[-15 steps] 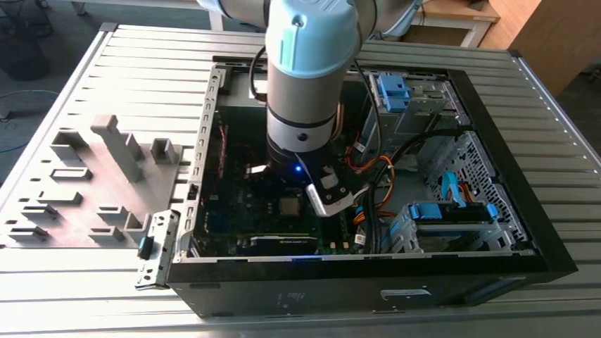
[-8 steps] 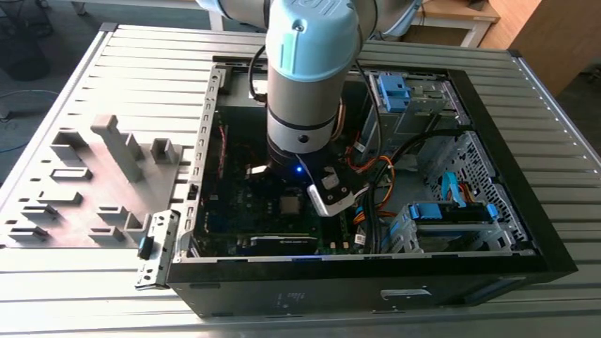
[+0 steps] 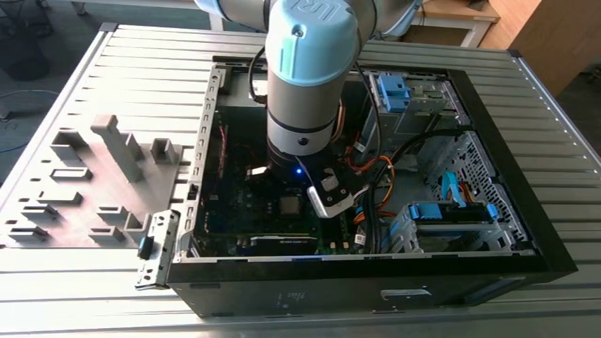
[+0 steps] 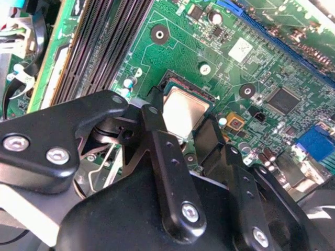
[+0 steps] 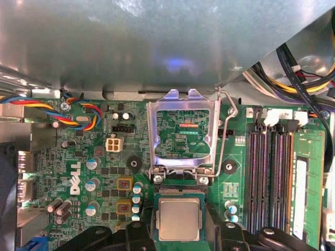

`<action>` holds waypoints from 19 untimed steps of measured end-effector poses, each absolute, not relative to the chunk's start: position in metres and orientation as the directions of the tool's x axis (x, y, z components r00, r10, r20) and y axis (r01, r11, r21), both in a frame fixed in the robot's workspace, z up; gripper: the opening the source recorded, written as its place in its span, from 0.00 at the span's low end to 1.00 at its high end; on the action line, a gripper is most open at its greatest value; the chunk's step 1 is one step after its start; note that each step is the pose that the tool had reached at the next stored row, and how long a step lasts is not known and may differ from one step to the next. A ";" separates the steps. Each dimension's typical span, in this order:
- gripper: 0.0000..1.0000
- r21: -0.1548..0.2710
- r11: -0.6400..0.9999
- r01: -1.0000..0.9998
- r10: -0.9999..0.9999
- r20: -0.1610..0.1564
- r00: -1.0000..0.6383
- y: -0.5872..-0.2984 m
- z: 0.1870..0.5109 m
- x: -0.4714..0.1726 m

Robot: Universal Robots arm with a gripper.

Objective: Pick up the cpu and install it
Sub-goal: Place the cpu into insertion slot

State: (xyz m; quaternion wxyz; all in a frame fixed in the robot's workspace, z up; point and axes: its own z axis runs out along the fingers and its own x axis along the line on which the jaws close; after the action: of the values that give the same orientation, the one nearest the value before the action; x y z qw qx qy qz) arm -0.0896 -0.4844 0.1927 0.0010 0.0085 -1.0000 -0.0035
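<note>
Hand [image 5: 181, 228] straddles flat, square, silver-topped cpu [image 5: 179, 217].

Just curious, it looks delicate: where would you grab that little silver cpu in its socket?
Probably by two opposite edges of the cpu, coming straight down from above: it lies flat on the motherboard, and the metal retention frame stands flipped open beside it, leaving that way free.

From where I stand, a ribbed aluminium table [image 3: 75, 296] spreads out under even, soft light. Past its corner at eleven o'clock lies grey floor [image 3: 66, 42]. A pale wooden desk [image 3: 460, 10] stands at one o'clock, a wooden cabinet [image 3: 554, 35] at two.
</note>
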 end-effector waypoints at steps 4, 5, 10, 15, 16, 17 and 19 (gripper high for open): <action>0.47 0.007 1.000 -0.017 -0.017 0.001 -1.000 -0.484 0.191 -0.090; 0.47 0.007 1.000 -0.017 -0.017 0.001 -1.000 -0.484 0.191 -0.090; 0.47 0.007 1.000 -0.017 -0.017 0.000 -1.000 -0.484 0.190 -0.091; 0.47 0.006 1.000 -0.017 -0.017 -0.004 -1.000 -0.484 0.188 -0.092; 0.47 0.006 1.000 -0.017 -0.017 -0.004 -1.000 -0.484 0.188 -0.093; 0.47 0.007 1.000 -0.017 -0.017 -0.004 -1.000 -0.484 0.188 -0.092; 0.47 0.007 1.000 -0.017 -0.017 -0.005 -1.000 -0.484 0.188 -0.092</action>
State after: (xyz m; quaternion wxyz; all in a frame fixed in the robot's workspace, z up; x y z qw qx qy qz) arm -0.0925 -0.4843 0.1878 -0.0023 0.0085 -1.0000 -0.0035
